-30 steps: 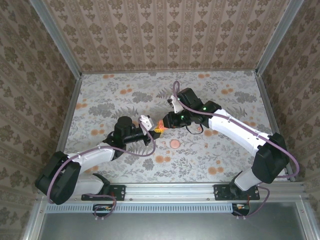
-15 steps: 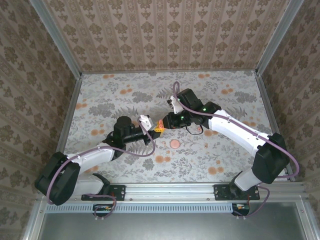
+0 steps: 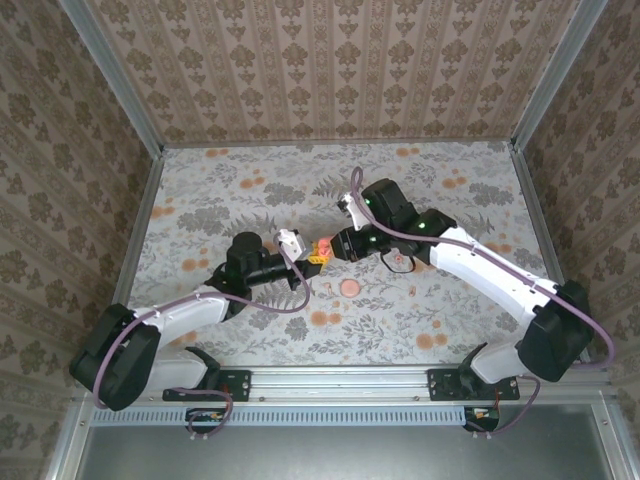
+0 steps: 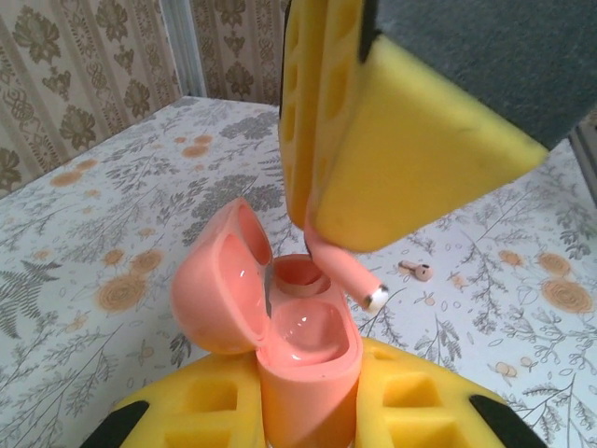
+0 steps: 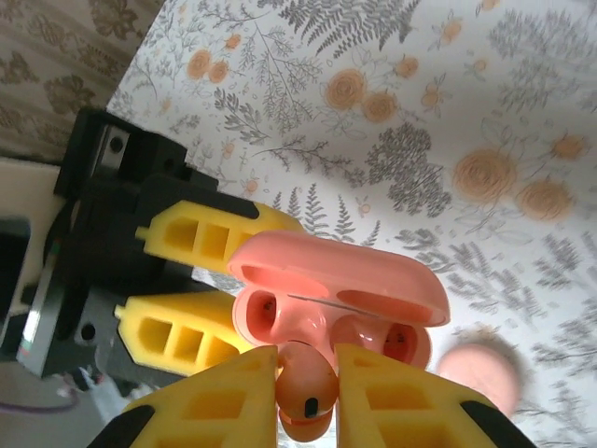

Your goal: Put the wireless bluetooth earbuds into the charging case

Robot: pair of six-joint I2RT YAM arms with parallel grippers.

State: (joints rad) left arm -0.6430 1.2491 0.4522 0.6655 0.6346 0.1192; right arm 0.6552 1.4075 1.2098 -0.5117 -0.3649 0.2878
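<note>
Two hands, overhead view: the left hand [image 3: 314,254] and the right hand [image 3: 334,246] meet tip to tip over the middle of the floral tabletop [image 3: 220,190], with the coral charging case [image 3: 323,245] between them
Loose pieces, overhead view: a flat pink disc [image 3: 349,287] lies just nearer than the hands; a second earbud [image 3: 411,291] is a speck to its right, well apart from the case
Left hand, left wrist view: the left hand [image 4: 308,420] is closed on the base of the charging case [image 4: 303,355], a yellow finger [image 4: 177,420] on each side, holding it upright
Case, left wrist view: open, lid [image 4: 219,280] swung back to the left, near socket a bare glossy hollow
Earbud, left wrist view: the earbud [image 4: 347,273] is pinched between the right hand's yellow fingers [image 4: 410,159], head up and clear of the case, silver-tipped stem slanting out to the right; it is not seated
Second earbud, left wrist view: lying on the tabletop [image 4: 112,215] beyond the case [image 4: 417,271]
Right hand, right wrist view: the right hand [image 5: 306,411] is closed on the earbud [image 5: 303,373], clamped between two yellow fingers [image 5: 210,406]
Case, right wrist view: the charging case [image 5: 354,280] sits just beyond the earbud, lid open, gripped by the left hand's fingers [image 5: 201,233]
Disc, right wrist view: the pink disc [image 5: 476,373] shows blurred on the tabletop, right of the case
</note>
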